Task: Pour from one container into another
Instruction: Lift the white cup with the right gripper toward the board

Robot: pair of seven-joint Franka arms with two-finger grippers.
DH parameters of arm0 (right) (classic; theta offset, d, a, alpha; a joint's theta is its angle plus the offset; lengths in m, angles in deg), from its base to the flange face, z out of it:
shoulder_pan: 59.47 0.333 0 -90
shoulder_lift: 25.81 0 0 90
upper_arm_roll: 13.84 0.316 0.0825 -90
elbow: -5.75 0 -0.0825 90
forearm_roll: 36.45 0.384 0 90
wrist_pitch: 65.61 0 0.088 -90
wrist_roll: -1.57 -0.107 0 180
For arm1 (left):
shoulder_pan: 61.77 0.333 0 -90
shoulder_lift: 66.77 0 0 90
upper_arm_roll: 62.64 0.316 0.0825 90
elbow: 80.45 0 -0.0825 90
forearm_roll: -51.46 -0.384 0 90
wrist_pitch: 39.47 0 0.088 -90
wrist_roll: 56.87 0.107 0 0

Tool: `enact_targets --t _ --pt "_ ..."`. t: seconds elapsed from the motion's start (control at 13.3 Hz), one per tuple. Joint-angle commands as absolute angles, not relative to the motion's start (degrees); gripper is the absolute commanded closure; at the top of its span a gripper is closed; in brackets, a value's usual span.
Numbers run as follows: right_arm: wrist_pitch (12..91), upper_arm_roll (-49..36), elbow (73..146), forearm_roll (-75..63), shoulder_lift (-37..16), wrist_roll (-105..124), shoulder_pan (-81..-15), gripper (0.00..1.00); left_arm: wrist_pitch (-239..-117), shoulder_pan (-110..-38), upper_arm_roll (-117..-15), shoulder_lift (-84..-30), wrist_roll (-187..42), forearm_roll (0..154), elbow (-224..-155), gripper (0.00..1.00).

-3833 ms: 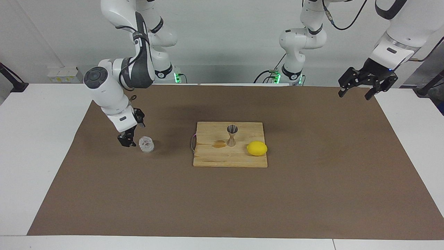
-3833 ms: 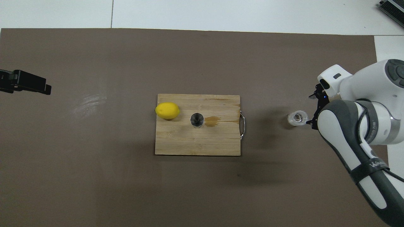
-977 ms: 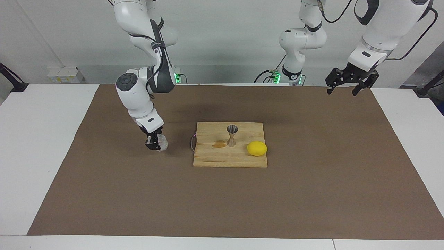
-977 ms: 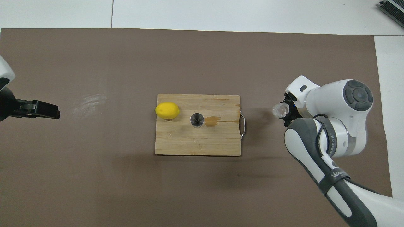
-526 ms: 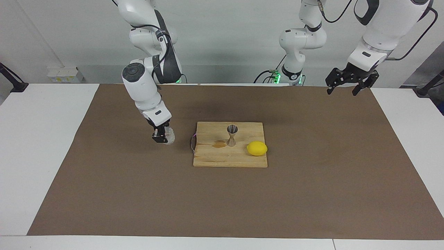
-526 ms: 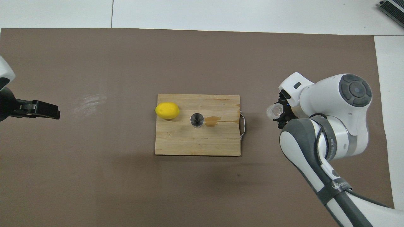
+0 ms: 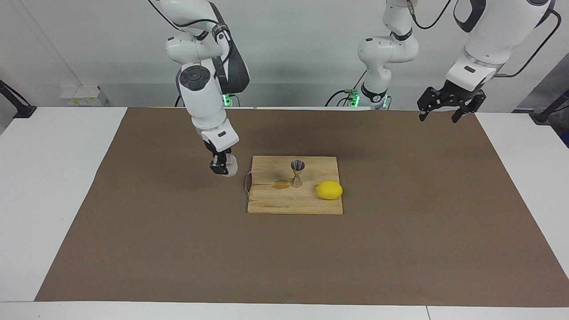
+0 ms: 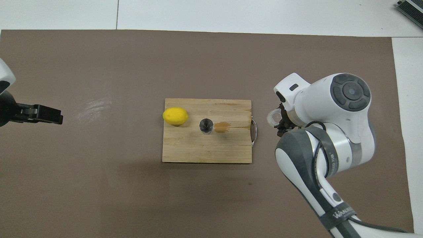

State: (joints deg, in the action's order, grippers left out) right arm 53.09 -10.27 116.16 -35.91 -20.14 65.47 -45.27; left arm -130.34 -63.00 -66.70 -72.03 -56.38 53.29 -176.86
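1. Right claw (image 7: pixel 222 168) is closed on the glass cup (image 7: pixel 230 169), holding it in the air over the brown mat (image 7: pixel 178 231), just beside the handle end of the cutting board (image 7: pixel 293 202), toward the right arm's end of the surface.
2. In the overhead view the glass cup (image 8: pixel 273 117) shows only partly, with the right arm's wrist over it.
3. Jigger (image 7: pixel 297 173) stands upright near the middle of the cutting board, well apart from the cup.
4. Lemon (image 7: pixel 329 190) lies on the board beside the jigger, toward the left arm's end.
5. A brownish stain (image 7: pixel 281 184) is on the board just beside the jigger's foot, on the cup's side.
6. Left claw (image 7: pixel 444 112) is open, holds nothing and waits in the air over the mat's edge at the left arm's end.
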Motion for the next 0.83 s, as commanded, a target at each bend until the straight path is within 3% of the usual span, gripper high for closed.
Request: enact_targets --t 0.0,0.3,0.75 --pt "51.5 -10.1 114.1 -38.4 -19.8 60.2 -43.5 0.84 -131.1 -63.8 -66.3 -71.7 -56.4 53.3 -176.6 0.0" --pt "49.1 -10.0 111.2 -39.7 -19.3 57.0 -41.6 0.84 -131.1 -63.8 -66.2 -71.7 -56.4 53.3 -176.6 0.0" --pt "42.5 -10.0 102.3 -43.3 -14.2 49.9 -36.5 0.84 -131.3 -63.7 -66.3 -71.7 -56.3 53.2 -176.5 0.0"
